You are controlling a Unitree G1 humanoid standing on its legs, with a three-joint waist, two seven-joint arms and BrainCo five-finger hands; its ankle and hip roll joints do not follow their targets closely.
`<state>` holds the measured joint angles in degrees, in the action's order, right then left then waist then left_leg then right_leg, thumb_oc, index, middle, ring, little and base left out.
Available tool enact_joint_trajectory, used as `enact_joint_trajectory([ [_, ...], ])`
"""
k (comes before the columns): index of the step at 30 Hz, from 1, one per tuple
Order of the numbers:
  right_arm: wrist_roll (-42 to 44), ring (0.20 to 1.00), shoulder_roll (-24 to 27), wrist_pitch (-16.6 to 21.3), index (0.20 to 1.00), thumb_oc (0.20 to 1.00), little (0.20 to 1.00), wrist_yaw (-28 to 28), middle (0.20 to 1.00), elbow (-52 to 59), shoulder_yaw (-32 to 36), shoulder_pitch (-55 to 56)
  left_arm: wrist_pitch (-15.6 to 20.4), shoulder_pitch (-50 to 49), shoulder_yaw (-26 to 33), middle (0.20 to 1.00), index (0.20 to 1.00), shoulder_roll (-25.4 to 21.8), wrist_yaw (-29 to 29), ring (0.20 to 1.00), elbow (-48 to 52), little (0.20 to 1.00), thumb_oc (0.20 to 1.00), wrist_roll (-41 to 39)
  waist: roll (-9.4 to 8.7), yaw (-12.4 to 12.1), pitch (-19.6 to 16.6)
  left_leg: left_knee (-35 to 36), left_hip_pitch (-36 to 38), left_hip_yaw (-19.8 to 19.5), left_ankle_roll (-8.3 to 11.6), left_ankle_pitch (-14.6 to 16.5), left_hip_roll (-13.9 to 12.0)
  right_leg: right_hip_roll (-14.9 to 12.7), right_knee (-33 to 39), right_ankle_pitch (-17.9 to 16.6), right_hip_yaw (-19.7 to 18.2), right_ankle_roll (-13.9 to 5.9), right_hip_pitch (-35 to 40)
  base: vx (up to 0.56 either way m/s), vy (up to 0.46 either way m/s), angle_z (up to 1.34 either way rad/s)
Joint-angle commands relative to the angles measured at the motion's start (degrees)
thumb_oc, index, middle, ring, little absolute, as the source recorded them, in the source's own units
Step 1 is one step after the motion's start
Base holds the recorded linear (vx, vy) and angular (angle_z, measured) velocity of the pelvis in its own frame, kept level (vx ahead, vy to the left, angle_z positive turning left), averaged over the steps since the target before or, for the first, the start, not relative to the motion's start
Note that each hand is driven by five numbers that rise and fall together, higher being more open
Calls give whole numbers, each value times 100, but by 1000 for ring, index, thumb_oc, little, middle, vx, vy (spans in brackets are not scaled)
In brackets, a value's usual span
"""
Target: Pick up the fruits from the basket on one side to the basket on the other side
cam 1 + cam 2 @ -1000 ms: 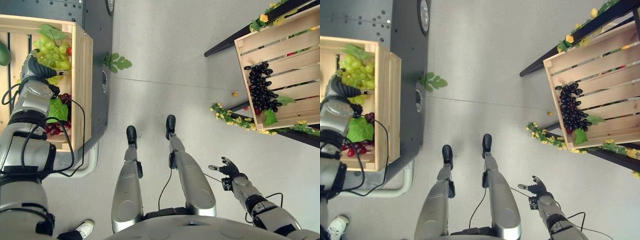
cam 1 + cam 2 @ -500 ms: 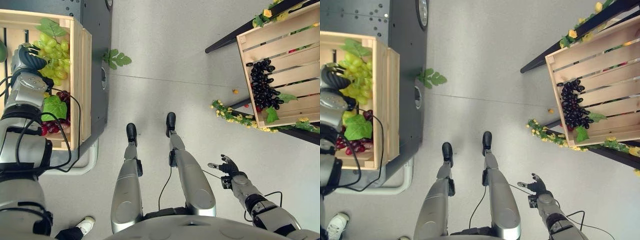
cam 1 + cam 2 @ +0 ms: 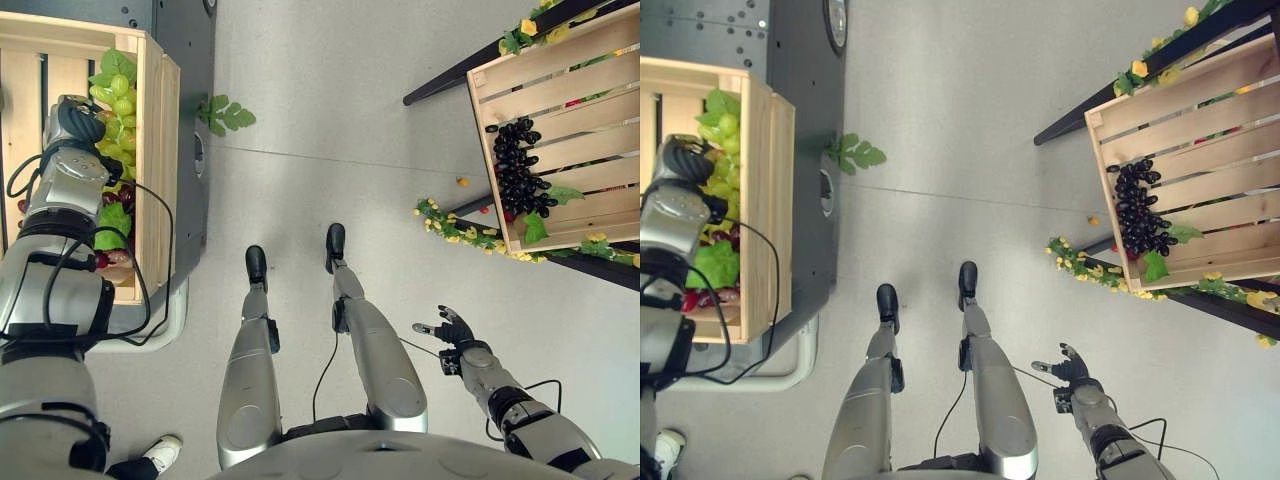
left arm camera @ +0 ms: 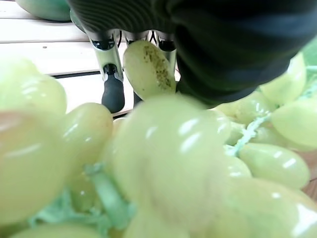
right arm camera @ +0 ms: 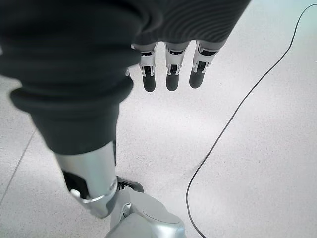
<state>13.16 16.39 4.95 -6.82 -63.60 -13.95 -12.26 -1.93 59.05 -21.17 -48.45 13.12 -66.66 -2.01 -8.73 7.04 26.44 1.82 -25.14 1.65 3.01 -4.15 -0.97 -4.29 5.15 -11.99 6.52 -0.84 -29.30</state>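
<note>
The left hand (image 3: 75, 118) is down in the wooden crate (image 3: 158, 180) at about nine o'clock of the scene, lying right on the bunch of green grapes (image 3: 113, 95) that sits against the crate's near wall. In the left wrist view the green grapes press up close under the palm, with one berry lodged between the fingers (image 4: 113, 91), which run fairly straight past it; whether they have closed on the bunch I cannot tell. Below the green bunch in the same crate lie a vine leaf (image 3: 112, 222) and some red grapes (image 3: 108, 258).

The receiving slatted crate (image 3: 486, 160) is tilted on a dark stand at two o'clock, well apart across the floor, and already holds a bunch of black grapes (image 3: 520, 170). A loose green leaf (image 3: 222, 113) lies on the floor between the two. The right hand (image 3: 447, 330) hangs idle at five o'clock, fingers relaxed and spread, holding nothing.

The bunch looks light, glossy and likely slippery. Individual berries will roll or pull away, and the cluster is floppy, so it will sag. A hold round the body of the cluster, or near the stalk where the strands meet, seems safest.
</note>
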Motion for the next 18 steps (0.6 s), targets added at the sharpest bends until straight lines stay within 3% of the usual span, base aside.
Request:
enact_joint_trajectory([
  [1,125,1000,86,35,1000,1000,1000,-61,1000,-39,-89,52,108,118,-82,200,200,214,-155,200,-128,200,200,-196,-2,36,-56,318,-411,-159,-71,-418,124,-108,-15,-138,-140,-840,-244,0,0,0],
  [2,120,1000,94,23,1000,1000,1000,-53,1000,-52,-81,54,110,97,-119,548,548,213,-241,548,-123,548,548,-166,-2,38,-57,318,-407,-153,-73,-418,125,-106,-15,-138,-146,-840,-241,0,0,0],
  [3,111,1000,100,17,1000,1000,1000,-45,1000,-67,-72,61,102,79,-131,1000,1000,211,-286,1000,-127,1000,1000,-151,-2,35,-60,318,-401,-148,-76,-415,129,-108,-15,-143,-152,-840,-241,0,0,0],
  [18,55,1000,155,-104,1000,1000,1000,85,1000,-365,-46,2,81,-171,-269,1000,1000,133,-1002,1000,-144,1000,1000,-303,52,9,-97,318,-397,-142,-87,-411,135,-105,-15,-162,-172,-837,-236,0,0,0],
])
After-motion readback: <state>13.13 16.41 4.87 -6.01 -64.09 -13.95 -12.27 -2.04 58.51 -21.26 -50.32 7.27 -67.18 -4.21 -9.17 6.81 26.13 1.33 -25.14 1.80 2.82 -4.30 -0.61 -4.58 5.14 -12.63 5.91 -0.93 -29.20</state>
